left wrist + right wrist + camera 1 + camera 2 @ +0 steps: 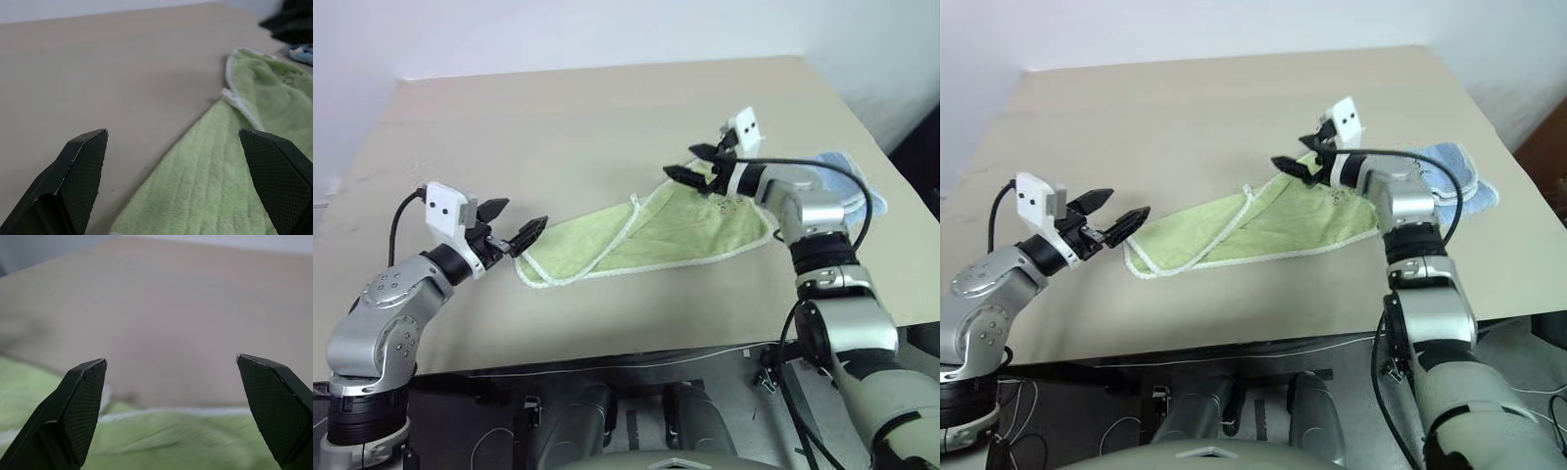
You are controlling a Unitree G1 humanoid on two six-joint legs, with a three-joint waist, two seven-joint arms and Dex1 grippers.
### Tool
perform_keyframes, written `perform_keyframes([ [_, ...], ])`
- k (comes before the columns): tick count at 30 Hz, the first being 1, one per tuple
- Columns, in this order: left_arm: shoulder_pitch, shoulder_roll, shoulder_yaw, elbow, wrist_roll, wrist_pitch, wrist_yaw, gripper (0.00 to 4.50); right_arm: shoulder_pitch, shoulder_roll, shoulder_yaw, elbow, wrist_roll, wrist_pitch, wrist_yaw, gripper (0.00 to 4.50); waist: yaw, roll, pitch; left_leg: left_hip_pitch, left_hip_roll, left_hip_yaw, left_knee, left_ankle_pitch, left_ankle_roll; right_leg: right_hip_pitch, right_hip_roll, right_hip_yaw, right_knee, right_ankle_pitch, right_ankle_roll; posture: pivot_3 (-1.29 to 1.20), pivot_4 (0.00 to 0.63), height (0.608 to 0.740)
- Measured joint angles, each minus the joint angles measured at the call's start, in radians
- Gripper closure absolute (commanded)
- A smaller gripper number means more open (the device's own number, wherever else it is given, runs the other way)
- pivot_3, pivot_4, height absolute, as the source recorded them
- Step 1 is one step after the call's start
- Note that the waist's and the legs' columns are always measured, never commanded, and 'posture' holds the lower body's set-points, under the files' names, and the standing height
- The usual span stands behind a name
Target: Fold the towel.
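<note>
The towel (656,235), light yellow-green with white corded edging, lies folded into a long slanted strip across the middle of the beige table (558,127). A small dark mark shows near its right end. My left gripper (514,223) hovers open just off the towel's left end, fingers empty. My right gripper (697,163) is open above the towel's far right corner, holding nothing. The left wrist view shows the towel (225,166) ahead between the black fingers (80,166). From the right wrist camera the towel's white edge (171,413) lies below the fingers (83,396).
A smaller light blue cloth (1454,171) lies on the table behind my right forearm, near the right edge. The table's front edge (607,357) runs close below the towel. Bare tabletop stretches behind and to the left.
</note>
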Motion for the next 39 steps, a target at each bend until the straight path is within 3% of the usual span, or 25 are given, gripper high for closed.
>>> perform_keyframes([
  [5, -0.036, 0.000, -0.040, 0.002, -0.044, -0.011, -0.111, 0.00, -0.079, -0.036, -0.022, 0.116, 0.000, 0.013, 0.048, 0.02, -0.003, 0.000, 0.000, 0.000, 0.000, 0.000, 0.000, 0.000, 0.000, 0.000, 0.000, 0.000, 0.000, 0.000, 0.000, 0.00, 0.150, 0.740],
  [10, -0.037, 0.068, -0.069, 0.015, -0.039, -0.050, -0.242, 0.00, -0.168, -0.062, -0.020, 0.276, -0.043, 0.021, 0.030, 0.02, -0.009, 0.000, 0.000, 0.000, 0.000, 0.001, -0.001, 0.000, 0.000, -0.001, 0.000, 0.001, 0.000, 0.000, 0.000, 0.00, 0.150, 0.740],
  [18, -0.026, 0.148, -0.111, 0.025, -0.040, -0.046, -0.381, 0.00, -0.251, -0.071, 0.084, 0.459, -0.208, 0.011, 0.059, 0.02, -0.010, 0.001, 0.000, 0.000, 0.000, 0.002, -0.002, 0.000, 0.000, -0.002, 0.000, 0.003, 0.000, 0.000, 0.000, 0.00, 0.150, 0.740],
  [21, 0.005, 0.149, -0.114, 0.008, -0.044, -0.031, -0.385, 0.00, -0.280, -0.070, 0.091, 0.496, -0.239, 0.008, 0.055, 0.02, -0.010, 0.001, 0.000, 0.000, 0.001, 0.003, -0.002, 0.000, 0.000, -0.003, 0.000, 0.004, 0.000, 0.000, 0.000, 0.00, 0.150, 0.740],
  [33, 0.093, 0.072, -0.114, -0.095, -0.039, -0.028, -0.263, 0.00, -0.333, 0.063, 0.005, 0.580, -0.276, -0.052, -0.305, 0.02, -0.008, 0.001, 0.000, 0.000, 0.001, 0.004, -0.002, 0.001, -0.001, -0.004, 0.001, 0.005, 0.002, 0.000, -0.001, 0.00, 0.150, 0.740],
  [39, 0.133, 0.070, -0.079, -0.157, -0.059, -0.007, -0.195, 0.00, -0.332, 0.078, -0.060, 0.588, -0.271, -0.054, -0.376, 0.02, -0.007, 0.001, 0.000, 0.000, 0.001, 0.004, -0.002, 0.001, -0.001, -0.004, 0.001, 0.005, 0.002, 0.000, -0.001, 0.00, 0.150, 0.740],
])
